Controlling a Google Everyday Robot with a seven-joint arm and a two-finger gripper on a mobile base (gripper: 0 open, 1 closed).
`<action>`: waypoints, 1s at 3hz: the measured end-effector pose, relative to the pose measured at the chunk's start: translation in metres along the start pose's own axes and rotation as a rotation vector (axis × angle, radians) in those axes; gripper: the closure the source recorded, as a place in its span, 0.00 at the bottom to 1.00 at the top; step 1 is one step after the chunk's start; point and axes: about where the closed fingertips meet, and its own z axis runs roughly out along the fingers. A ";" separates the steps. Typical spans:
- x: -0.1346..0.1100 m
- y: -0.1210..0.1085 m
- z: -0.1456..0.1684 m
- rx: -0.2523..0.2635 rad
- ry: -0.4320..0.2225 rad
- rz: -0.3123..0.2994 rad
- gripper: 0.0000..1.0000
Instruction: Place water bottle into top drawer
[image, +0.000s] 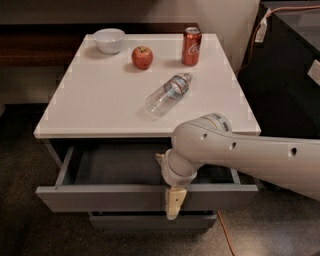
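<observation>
Right now the water bottle (168, 94) lies on its side on the white table (100, 110), a little right of the middle. Its cap end points up toward the Coca-Cola can (191, 46), and it is well apart from the red apple (142, 57) and the white bowl (109, 40) near the far edge. Nothing touches it, so I judge the pick has not begun.

The top drawer (145, 197) stands pulled out beneath the table's near edge, its shallow grey interior showing with nothing visible inside. That is the opening I need for the drop.

My gripper (174, 202) hangs low at the drawer's front panel, a cream-coloured part of it showing against the grey face. It sits at the end of the pale arm (240, 155), which reaches in from the right. That spot suits work on the drawer, not on the bottle. The jaws are apart, though the wrist housing covers most of them.

I read the next move as lifting clear of the drawer front, swinging up over the table and coming down across the bottle's ribbed body. Lying flat, it could roll if nudged off-centre, so I would approach square to its long axis.
</observation>
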 end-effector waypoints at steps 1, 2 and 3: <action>0.000 0.001 0.009 -0.019 0.008 0.007 0.03; -0.001 0.001 0.007 -0.019 0.008 0.007 0.26; -0.008 0.010 0.011 -0.045 0.011 0.000 0.48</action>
